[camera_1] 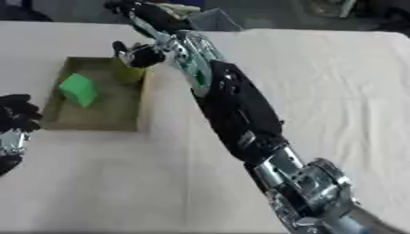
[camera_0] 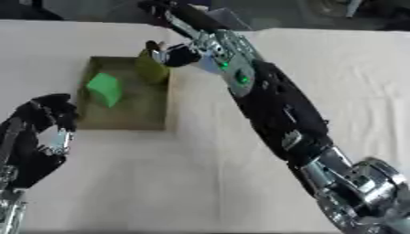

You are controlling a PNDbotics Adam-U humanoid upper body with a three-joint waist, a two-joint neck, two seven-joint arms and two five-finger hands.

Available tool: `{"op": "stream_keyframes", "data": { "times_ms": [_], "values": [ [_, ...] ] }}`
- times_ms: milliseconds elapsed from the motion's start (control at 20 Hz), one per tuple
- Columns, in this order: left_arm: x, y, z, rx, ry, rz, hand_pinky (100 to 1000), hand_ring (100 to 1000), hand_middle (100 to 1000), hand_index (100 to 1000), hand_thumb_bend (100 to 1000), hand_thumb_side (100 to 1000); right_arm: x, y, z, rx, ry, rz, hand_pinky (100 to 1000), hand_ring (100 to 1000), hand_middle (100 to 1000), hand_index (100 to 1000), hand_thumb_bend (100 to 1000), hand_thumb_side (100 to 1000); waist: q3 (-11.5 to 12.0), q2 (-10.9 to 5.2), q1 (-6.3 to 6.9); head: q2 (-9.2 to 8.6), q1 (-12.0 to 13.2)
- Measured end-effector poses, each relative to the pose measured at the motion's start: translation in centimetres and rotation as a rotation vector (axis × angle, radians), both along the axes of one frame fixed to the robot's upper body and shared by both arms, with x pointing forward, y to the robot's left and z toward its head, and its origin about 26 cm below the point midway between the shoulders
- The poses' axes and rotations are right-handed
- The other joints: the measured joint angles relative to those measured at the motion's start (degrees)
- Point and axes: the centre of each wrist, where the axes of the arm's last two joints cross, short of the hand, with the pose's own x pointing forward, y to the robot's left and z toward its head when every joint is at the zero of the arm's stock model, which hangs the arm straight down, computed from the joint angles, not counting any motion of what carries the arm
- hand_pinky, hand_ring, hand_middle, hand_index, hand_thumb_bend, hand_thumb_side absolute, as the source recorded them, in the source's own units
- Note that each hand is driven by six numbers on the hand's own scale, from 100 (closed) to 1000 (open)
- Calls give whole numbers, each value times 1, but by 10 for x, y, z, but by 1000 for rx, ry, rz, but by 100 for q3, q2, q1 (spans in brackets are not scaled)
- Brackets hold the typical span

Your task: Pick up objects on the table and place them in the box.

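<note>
A shallow cardboard box [camera_0: 128,122] lies on the white table at the left. Inside it, towards its left side, rests a bright green block [camera_0: 104,89]. An olive-green object [camera_0: 151,69] stands upright in the box's far right corner. My right hand [camera_0: 178,55] is at that object's top with fingers open, and the right arm stretches in from the lower right. My left hand [camera_0: 41,130] rests open at the lower left, just outside the box's near left corner, holding nothing.
The table's far edge runs along the top, with a grey object [camera_0: 228,19] and dark shapes behind it. My right forearm [camera_0: 280,114] crosses the table's middle diagonally. White cloth [camera_0: 160,183] stretches in front of the box.
</note>
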Motion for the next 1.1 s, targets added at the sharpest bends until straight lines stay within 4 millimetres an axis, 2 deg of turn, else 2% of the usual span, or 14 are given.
{"op": "stream_keyframes", "data": {
  "times_ms": [200, 500, 650, 750, 1100],
  "values": [
    [0, 0, 0, 0, 1, 1, 551, 611, 593, 775, 100, 363, 10, -25, 4, 51, 38, -117, 901, 919, 891, 976, 100, 290, -21, 0, 15, 0, 13],
    [0, 0, 0, -1, 1, 3, 551, 610, 592, 776, 100, 365, 24, -53, -4, 67, 123, -269, 959, 977, 928, 985, 100, 373, -5, 0, 44, -4, -10],
    [0, 0, 0, -1, 0, 3, 551, 610, 592, 776, 100, 367, 28, -62, -13, 49, 163, -327, 985, 1000, 944, 986, 100, 408, 44, 4, 52, -26, -51],
    [0, 0, 0, -1, 0, 3, 552, 610, 592, 776, 100, 368, 30, -66, -19, 34, 186, -352, 997, 1000, 955, 992, 100, 463, 76, 18, 52, -61, -88],
    [0, 0, 1, -1, -3, 2, 552, 609, 591, 776, 100, 367, 34, -77, -36, -20, 252, -416, 1000, 1000, 971, 994, 100, 528, 179, 49, 56, -158, -187]
  ]
}}
